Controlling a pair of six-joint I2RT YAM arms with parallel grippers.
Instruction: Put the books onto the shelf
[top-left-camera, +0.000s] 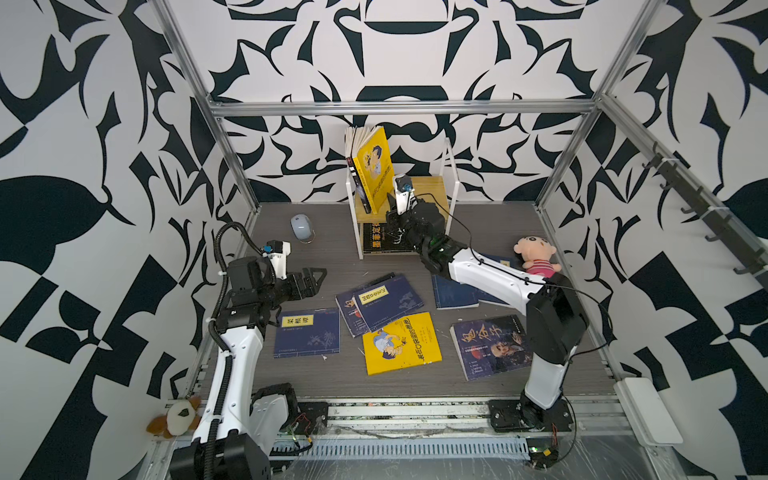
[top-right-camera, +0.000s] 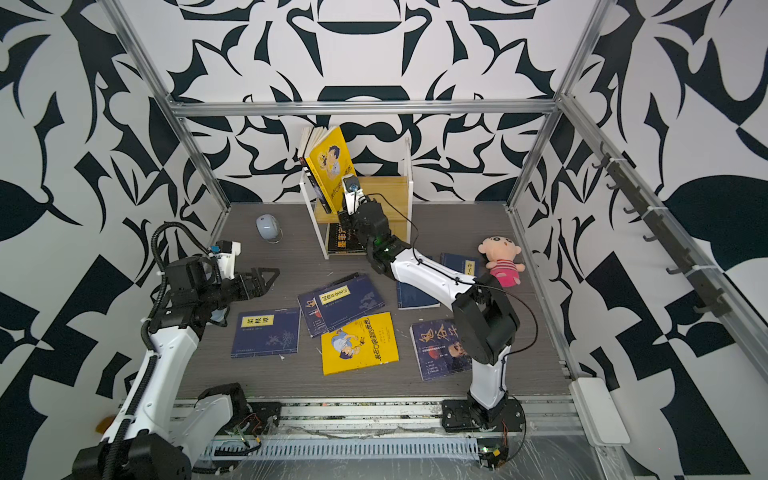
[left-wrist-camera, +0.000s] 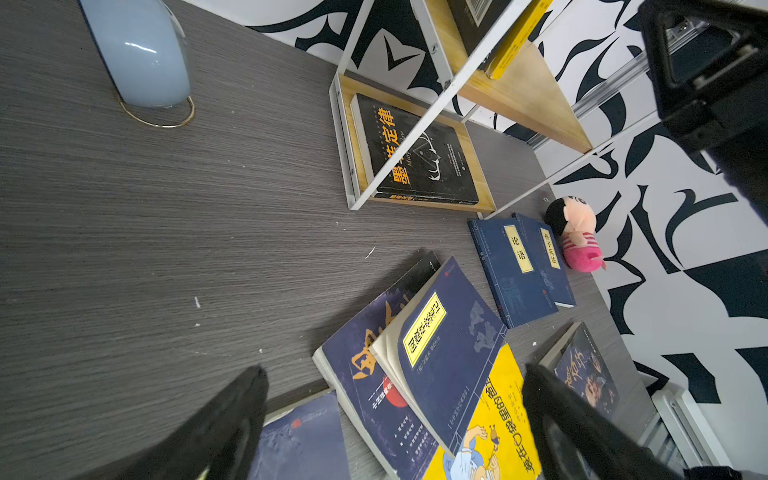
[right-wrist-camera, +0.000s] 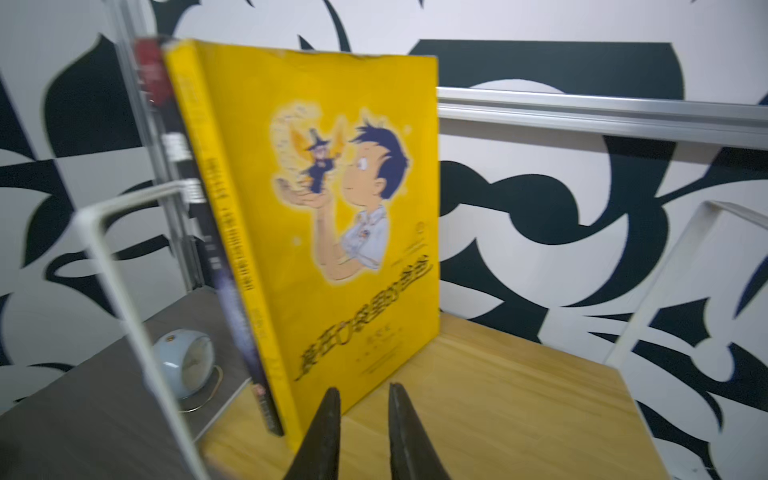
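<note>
A yellow book (top-left-camera: 371, 166) is stood on the shelf (top-left-camera: 432, 192) top board, long axis near vertical, leaned left on a dark book (top-left-camera: 358, 183), cover turned to the right gripper (right-wrist-camera: 361, 392) (jaws narrow, empty). The left gripper (top-left-camera: 318, 279) is spread wide. 墨菲定律 is read on the black book (left-wrist-camera: 415, 158) below; 论语 on a navy book (left-wrist-camera: 513, 270) laid flat on the table (top-left-camera: 328, 253)

The right arm reaches forward to the shelf (top-left-camera: 434, 189), with the right gripper (right-wrist-camera: 362, 392) low over its upper board, jaws narrowly parted and holding nothing. The left arm is bent, well short of the shelf and to its left, and the left gripper (top-left-camera: 318, 282) is spread wide.
</note>
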